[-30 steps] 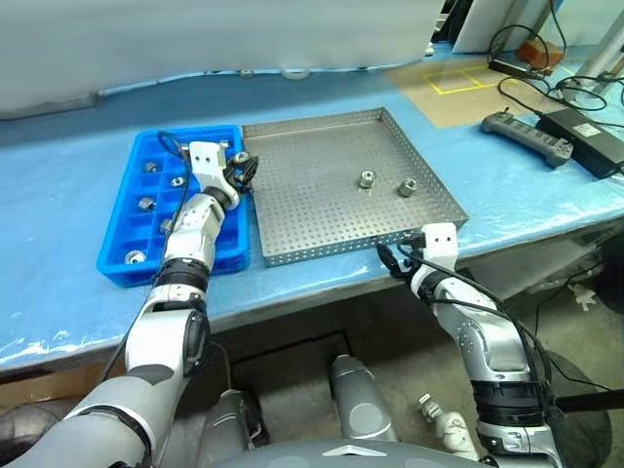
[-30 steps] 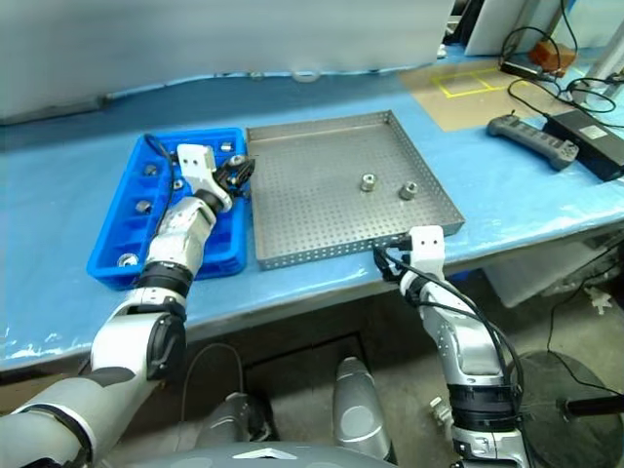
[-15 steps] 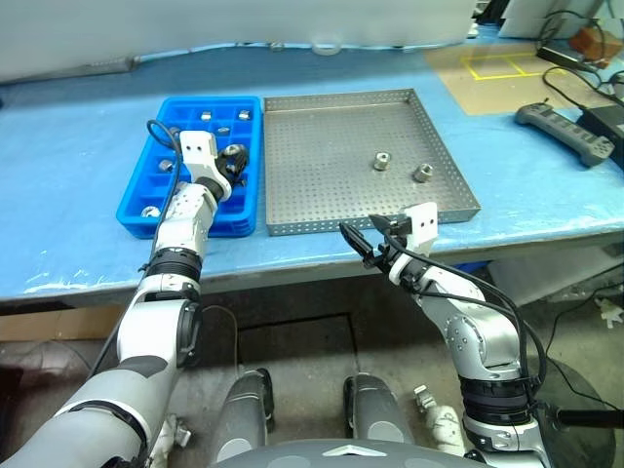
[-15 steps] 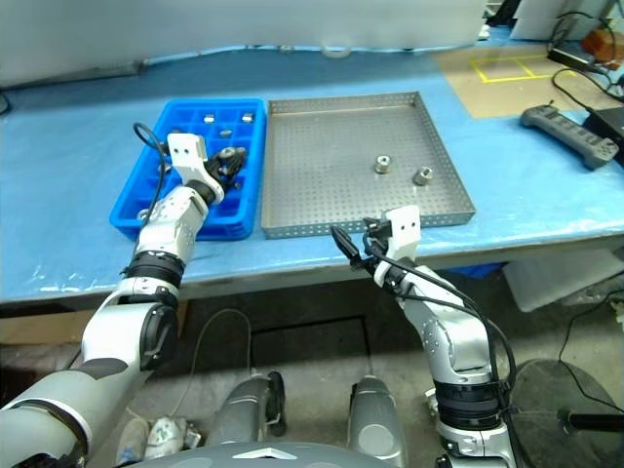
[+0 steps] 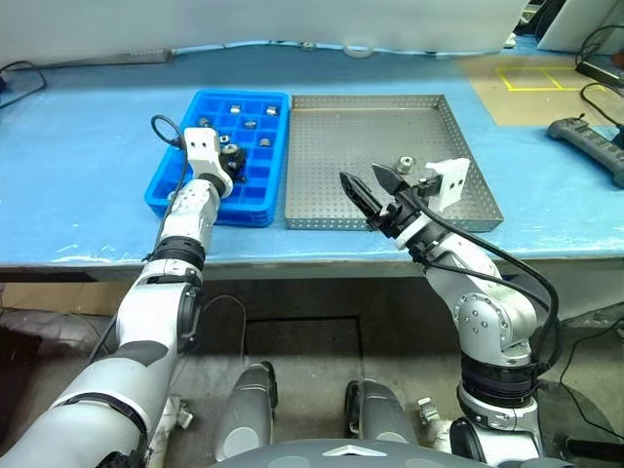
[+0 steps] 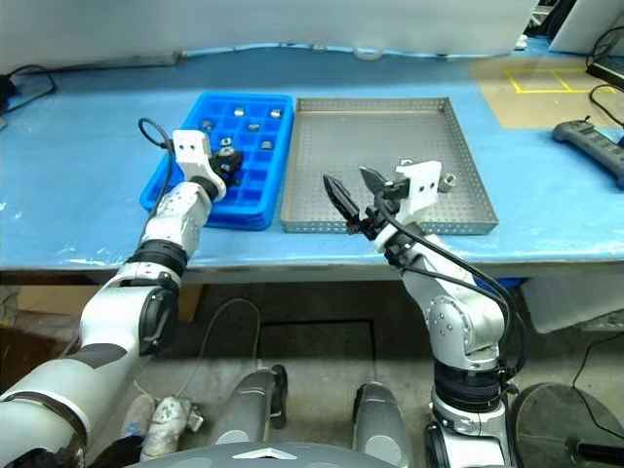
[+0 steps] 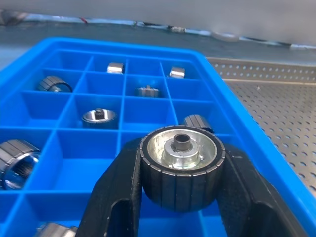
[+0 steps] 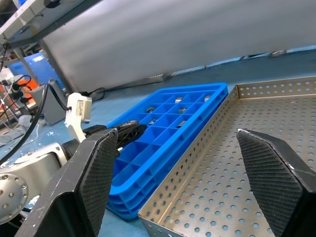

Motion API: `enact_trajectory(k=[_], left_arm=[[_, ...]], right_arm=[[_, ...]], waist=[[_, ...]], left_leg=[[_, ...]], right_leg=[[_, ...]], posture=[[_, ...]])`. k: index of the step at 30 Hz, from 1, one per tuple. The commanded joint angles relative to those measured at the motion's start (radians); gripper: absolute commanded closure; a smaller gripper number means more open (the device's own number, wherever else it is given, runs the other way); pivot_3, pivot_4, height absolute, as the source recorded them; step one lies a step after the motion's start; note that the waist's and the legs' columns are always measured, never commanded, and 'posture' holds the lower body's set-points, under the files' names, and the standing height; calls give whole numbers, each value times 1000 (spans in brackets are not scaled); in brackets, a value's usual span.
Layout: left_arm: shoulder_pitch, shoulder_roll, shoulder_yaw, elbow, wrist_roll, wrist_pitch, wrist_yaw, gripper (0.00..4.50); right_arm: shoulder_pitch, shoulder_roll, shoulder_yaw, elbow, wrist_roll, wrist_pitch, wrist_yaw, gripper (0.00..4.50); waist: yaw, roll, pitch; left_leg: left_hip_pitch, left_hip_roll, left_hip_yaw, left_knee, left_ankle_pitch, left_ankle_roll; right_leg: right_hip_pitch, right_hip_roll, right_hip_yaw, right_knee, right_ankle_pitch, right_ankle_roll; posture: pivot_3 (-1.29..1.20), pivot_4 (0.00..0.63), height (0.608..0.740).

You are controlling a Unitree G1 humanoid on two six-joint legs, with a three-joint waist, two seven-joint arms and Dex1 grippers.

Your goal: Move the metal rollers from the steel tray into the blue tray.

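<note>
The left gripper (image 7: 180, 197) is gripping a metal roller (image 7: 181, 165) between its two black fingers, holding it over the blue tray (image 5: 166, 185), which is sitting left of centre in the head view on the blue table (image 5: 78, 175). Several more rollers (image 7: 98, 116) are lying in the tray's square compartments. The right gripper (image 5: 375, 195) is hanging at the middle of the frame with its fingers (image 8: 101, 168) spread wide and nothing between them, above the near edge of the steel tray (image 5: 331, 156). Two rollers are resting on the steel tray's perforated floor, one (image 5: 403, 165) just beyond the right gripper and the other (image 6: 448, 179) partly hidden behind that wrist.
</note>
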Motion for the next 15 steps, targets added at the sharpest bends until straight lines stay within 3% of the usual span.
enact_trajectory(k=[1, 7, 15], left_arm=[[-68, 0, -16, 33, 20, -49, 8, 2761], [-121, -8, -43, 128, 66, -76, 73, 2761], [-176, 2, -47, 205, 123, -58, 302, 2761]], right_arm=[[-27, -9, -6, -8, -13, -37, -12, 467], [-21, -7, 19, 9, -48, -61, -29, 467], [0, -13, 18, 0, -68, -66, -56, 467]], waist=[[-1, 0, 0], [-2, 0, 0], [-2, 0, 0]], left_leg=[[0, 2, 1, 0, 1, -1], [4, 5, 11, -4, 1, -3], [0, 5, 15, -5, 1, -1]], right_leg=[[-1, 1, 0, 0, 1, 0], [-3, 2, 7, 0, 2, -1], [-11, 2, 12, 0, 6, 2]], posture=[[-233, 150, 740], [-253, 150, 740], [-273, 150, 740]])
